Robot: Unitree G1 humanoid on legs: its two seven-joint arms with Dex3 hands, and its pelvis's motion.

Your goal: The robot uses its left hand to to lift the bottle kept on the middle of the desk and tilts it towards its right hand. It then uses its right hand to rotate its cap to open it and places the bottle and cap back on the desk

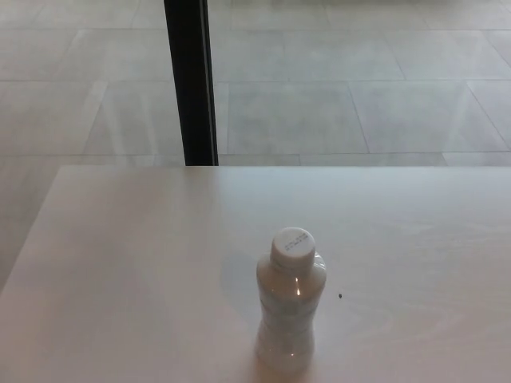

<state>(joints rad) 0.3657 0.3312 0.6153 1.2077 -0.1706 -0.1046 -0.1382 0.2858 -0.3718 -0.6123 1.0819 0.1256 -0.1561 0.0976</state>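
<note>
White plastic bottle (290, 311) upright on pale desk (120, 263), white cap (292, 246) on, both hands out of view

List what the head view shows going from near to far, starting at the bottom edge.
Bottle standing upright with its white cap on → far edge of the white desk → black post → tiled floor.

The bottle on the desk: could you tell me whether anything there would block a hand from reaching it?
Nothing visible does. The bottle stands upright and capped, alone on the desk; neither hand is in view.
</note>
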